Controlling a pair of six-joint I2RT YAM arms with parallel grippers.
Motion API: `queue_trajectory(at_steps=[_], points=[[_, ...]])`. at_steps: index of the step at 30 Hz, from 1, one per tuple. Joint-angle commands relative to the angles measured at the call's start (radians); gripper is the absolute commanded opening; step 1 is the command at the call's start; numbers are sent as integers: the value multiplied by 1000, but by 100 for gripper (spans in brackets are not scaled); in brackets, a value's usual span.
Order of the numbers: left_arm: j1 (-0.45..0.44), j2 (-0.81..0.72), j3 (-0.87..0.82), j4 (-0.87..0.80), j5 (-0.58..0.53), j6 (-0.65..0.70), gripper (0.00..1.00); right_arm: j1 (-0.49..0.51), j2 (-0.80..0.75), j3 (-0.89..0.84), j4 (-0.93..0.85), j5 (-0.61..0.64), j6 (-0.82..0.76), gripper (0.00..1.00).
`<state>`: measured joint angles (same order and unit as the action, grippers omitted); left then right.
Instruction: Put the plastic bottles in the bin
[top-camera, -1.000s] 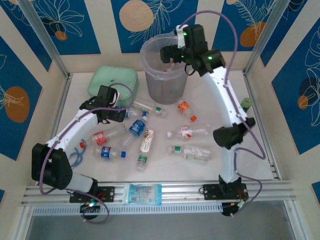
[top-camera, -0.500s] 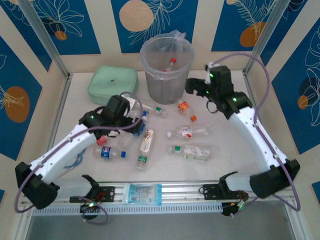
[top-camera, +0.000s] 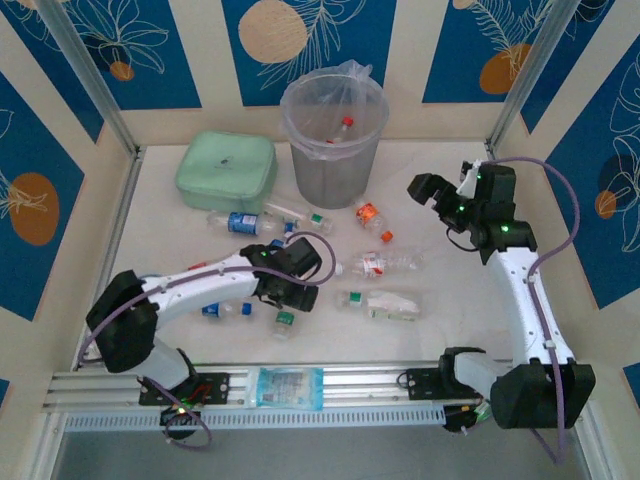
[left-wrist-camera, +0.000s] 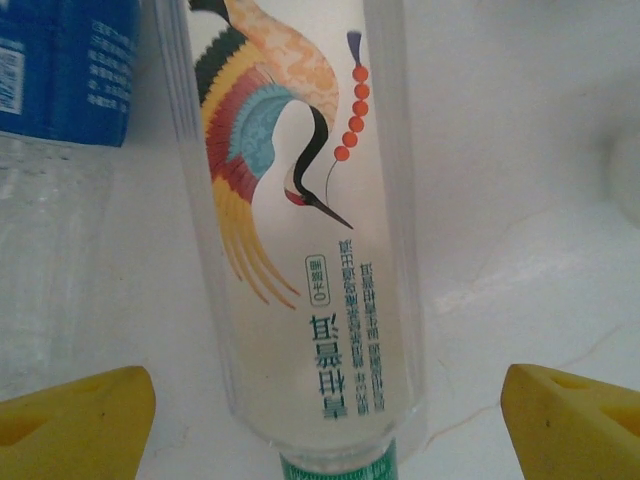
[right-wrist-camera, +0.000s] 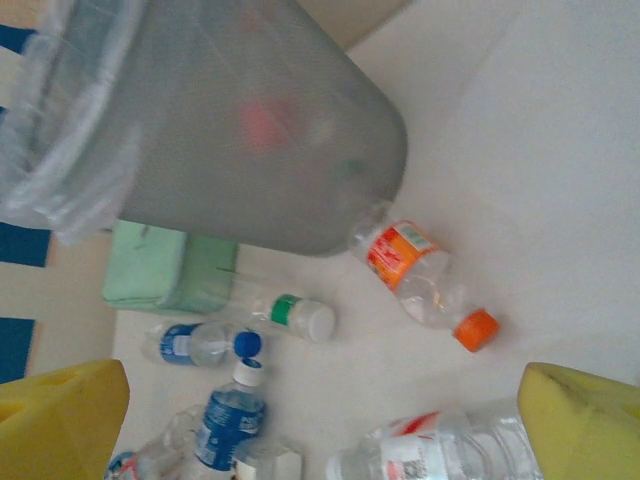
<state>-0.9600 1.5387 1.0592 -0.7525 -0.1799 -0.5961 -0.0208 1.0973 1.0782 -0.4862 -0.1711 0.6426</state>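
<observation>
Crane-patterned bottle (left-wrist-camera: 300, 250) (green cap (left-wrist-camera: 335, 470))

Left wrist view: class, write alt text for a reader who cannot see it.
A clear plastic bottle with a colourful crane on its label lies on the table, green cap nearest the camera, between the left gripper's open yellow fingers, which do not touch it. A blue-labelled bottle lies beside it.
</observation>
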Motion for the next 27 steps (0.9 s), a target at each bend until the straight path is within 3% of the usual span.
queue_trajectory(at_steps=[1,6,10,17,24,27], points=[[-27,18,1,-2,-53,-46,88,8,-72,1,-4,-98,-9,100],[-37,-22,-90,61,-70,-77,81,4,-187,-138,68,-66,84,100],[-33,-45,-139,114,-86,-58,76,2,-215,-126,61,-31,95,100],[-34,-78,-144,128,-97,-72,58,7,-183,-130,97,-7,100,100],[-33,-126,-82,104,-67,-21,56,-8,-213,-259,299,20,289,99],[-33,-173,-38,41,-103,21,53,-15,-244,-323,371,48,367,99]])
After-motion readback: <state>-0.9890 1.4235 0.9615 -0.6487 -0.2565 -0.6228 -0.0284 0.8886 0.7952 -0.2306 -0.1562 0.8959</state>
